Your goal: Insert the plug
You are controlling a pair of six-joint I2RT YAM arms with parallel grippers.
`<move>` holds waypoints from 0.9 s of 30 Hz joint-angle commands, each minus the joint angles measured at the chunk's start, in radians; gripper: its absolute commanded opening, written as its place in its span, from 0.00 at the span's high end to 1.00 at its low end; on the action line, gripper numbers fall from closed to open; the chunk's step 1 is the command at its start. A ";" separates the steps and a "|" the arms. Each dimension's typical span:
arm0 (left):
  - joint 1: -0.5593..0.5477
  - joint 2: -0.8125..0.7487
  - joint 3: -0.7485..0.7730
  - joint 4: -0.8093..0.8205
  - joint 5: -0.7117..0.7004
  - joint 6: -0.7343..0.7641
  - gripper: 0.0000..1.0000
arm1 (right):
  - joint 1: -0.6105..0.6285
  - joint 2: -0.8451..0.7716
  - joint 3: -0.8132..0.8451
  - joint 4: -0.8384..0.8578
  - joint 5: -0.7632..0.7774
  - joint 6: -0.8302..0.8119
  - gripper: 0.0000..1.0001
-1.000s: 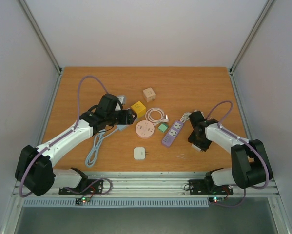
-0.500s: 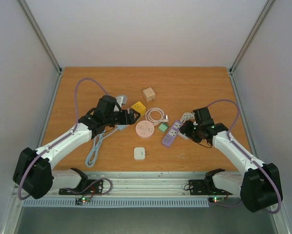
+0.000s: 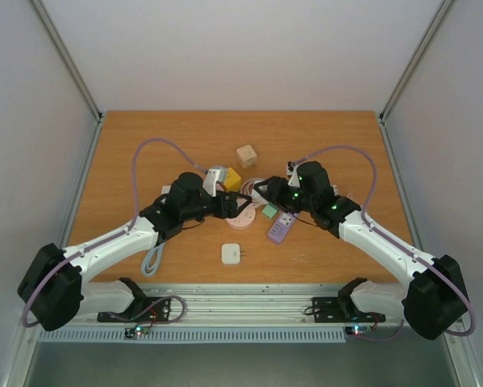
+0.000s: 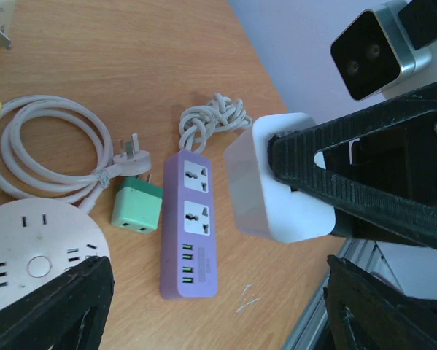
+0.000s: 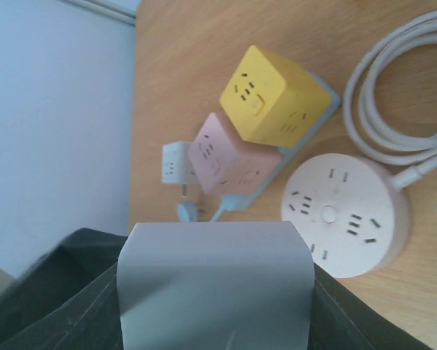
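Observation:
My right gripper (image 3: 265,192) is shut on a white plug block (image 5: 214,288) and holds it above the table over the coiled white cable (image 3: 257,191). The block also shows in the left wrist view (image 4: 276,182), hanging above the table beside the purple power strip (image 4: 192,219). That strip (image 3: 283,222) lies flat with two sockets facing up. My left gripper (image 3: 225,203) is open and empty, its fingers (image 4: 65,306) wide apart over the round pink power strip (image 3: 239,214). The round strip also shows in the right wrist view (image 5: 346,215).
A green adapter (image 3: 269,211) lies between the round strip and the purple strip. A yellow socket cube (image 3: 230,179) and a pink cube (image 3: 246,156) sit behind. A small white adapter (image 3: 231,253) lies near the front. A grey-blue cable (image 3: 154,254) trails left.
My right gripper has swung from the right side leftward across the purple strip, carrying the white block. My left gripper has moved right, over the round strip.

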 commanded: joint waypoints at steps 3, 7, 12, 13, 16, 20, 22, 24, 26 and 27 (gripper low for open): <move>-0.035 0.053 -0.003 0.166 -0.071 -0.034 0.26 | 0.035 -0.001 0.039 0.110 0.021 0.177 0.50; -0.054 0.093 -0.002 0.253 -0.062 -0.072 0.28 | 0.042 -0.019 0.040 0.090 0.051 0.232 0.50; -0.090 0.121 -0.011 0.351 -0.107 -0.063 0.28 | 0.051 -0.022 0.044 0.065 0.067 0.317 0.49; -0.098 0.127 -0.011 0.364 -0.118 -0.057 0.28 | 0.051 -0.021 0.044 0.064 0.063 0.336 0.49; -0.115 0.139 -0.011 0.382 -0.157 -0.029 0.32 | 0.052 -0.022 0.048 0.068 0.048 0.383 0.50; -0.119 0.155 -0.006 0.403 -0.181 0.004 0.47 | 0.053 -0.034 0.052 0.057 0.041 0.415 0.49; -0.119 0.165 -0.001 0.411 -0.178 0.022 0.56 | 0.052 -0.040 0.052 0.049 0.042 0.423 0.49; -0.121 0.173 0.000 0.425 -0.171 0.045 0.66 | 0.053 -0.043 0.054 0.040 0.036 0.428 0.48; -0.121 0.176 0.001 0.436 -0.168 0.064 0.76 | 0.053 -0.044 0.057 0.028 0.032 0.429 0.48; -0.121 0.176 0.002 0.440 -0.164 0.083 0.80 | 0.053 -0.045 0.058 0.023 0.031 0.427 0.47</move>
